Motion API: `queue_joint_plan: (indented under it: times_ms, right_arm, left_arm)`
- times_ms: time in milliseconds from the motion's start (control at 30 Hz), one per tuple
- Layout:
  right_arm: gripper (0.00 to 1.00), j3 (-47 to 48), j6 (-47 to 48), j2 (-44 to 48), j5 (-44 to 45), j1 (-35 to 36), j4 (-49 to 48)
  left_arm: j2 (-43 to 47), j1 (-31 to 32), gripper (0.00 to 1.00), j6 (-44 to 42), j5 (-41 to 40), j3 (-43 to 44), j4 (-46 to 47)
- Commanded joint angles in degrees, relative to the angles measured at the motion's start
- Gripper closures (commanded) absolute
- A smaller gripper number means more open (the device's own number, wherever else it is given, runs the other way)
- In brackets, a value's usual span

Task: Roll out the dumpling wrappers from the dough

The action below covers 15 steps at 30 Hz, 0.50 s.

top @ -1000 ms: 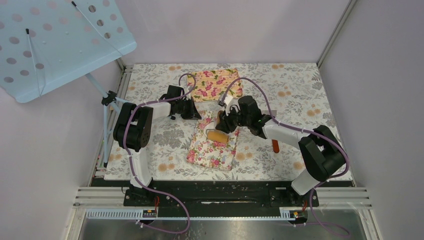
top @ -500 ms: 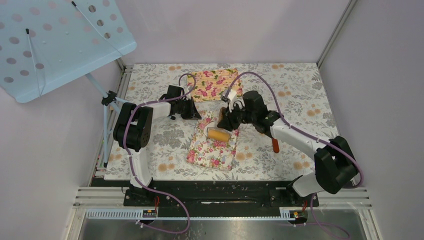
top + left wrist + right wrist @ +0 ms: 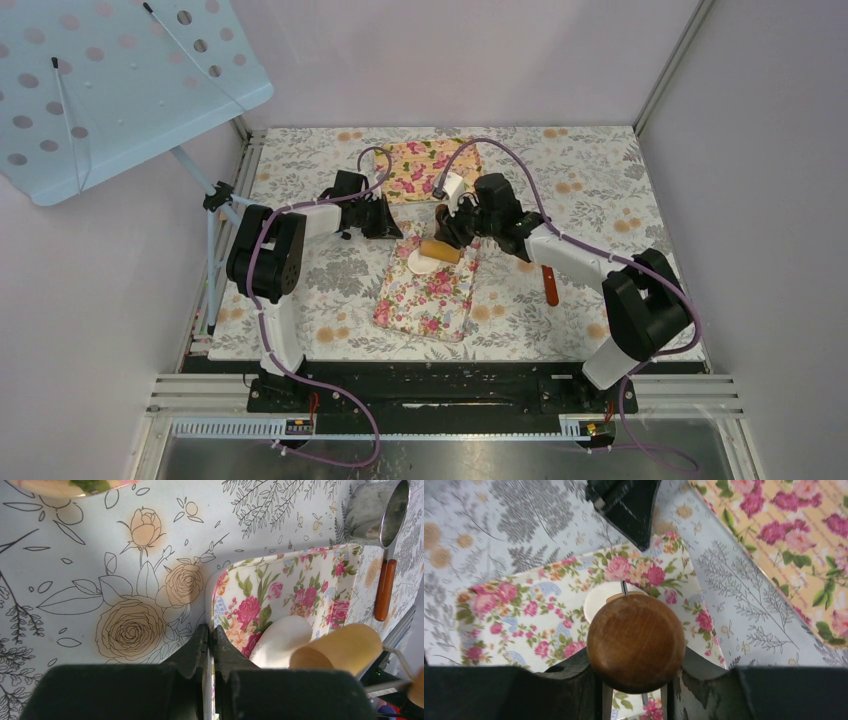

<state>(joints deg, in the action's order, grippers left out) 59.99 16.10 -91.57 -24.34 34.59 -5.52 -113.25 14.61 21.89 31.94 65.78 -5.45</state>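
Note:
The dough (image 3: 418,262) lies as a flattened white disc on the near floral board (image 3: 425,295); it also shows in the left wrist view (image 3: 280,637) and the right wrist view (image 3: 599,600). The wooden roller (image 3: 441,250) is held in the air above the dough's far edge. My right gripper (image 3: 453,232) is shut on the roller's round brown handle (image 3: 636,640). My left gripper (image 3: 392,228) is shut on the board's far-left edge (image 3: 210,630), its jaws pinching the thin white rim. The roller barrel (image 3: 345,647) covers part of the dough.
A second, yellow floral board (image 3: 432,168) lies at the back of the table. A shiny metal ring (image 3: 377,510) with an orange handle (image 3: 549,286) lies right of the near board. A perforated blue panel (image 3: 110,80) hangs over the left rear.
My right gripper has lifted the roller up and away over the board, toward the far end. The flattened white dough now shows on the near side of the roller. The left gripper has not moved.

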Motion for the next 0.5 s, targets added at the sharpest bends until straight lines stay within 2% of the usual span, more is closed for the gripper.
queue_joint_plan:
  times_ms: [0, 200, 467]
  right_arm:
    - [1.0, -0.52, 4.69, -0.39, 2.3, -0.2, -5.13]
    - [1.0, -2.77, 6.59, -0.19, 4.35, 0.83, -3.78]
    - [1.0, -0.16, 5.97, -4.21, 11.71, 3.06, 4.16]
  left_arm:
    - [-2.15, 0.33, 1.0, -0.71, 1.12, -0.05, -3.69]
    - [-2.22, 0.31, 1.0, -0.71, 1.04, -0.12, -3.64]
    - [-2.14, 0.28, 1.0, -0.71, 0.94, -0.15, -3.69]
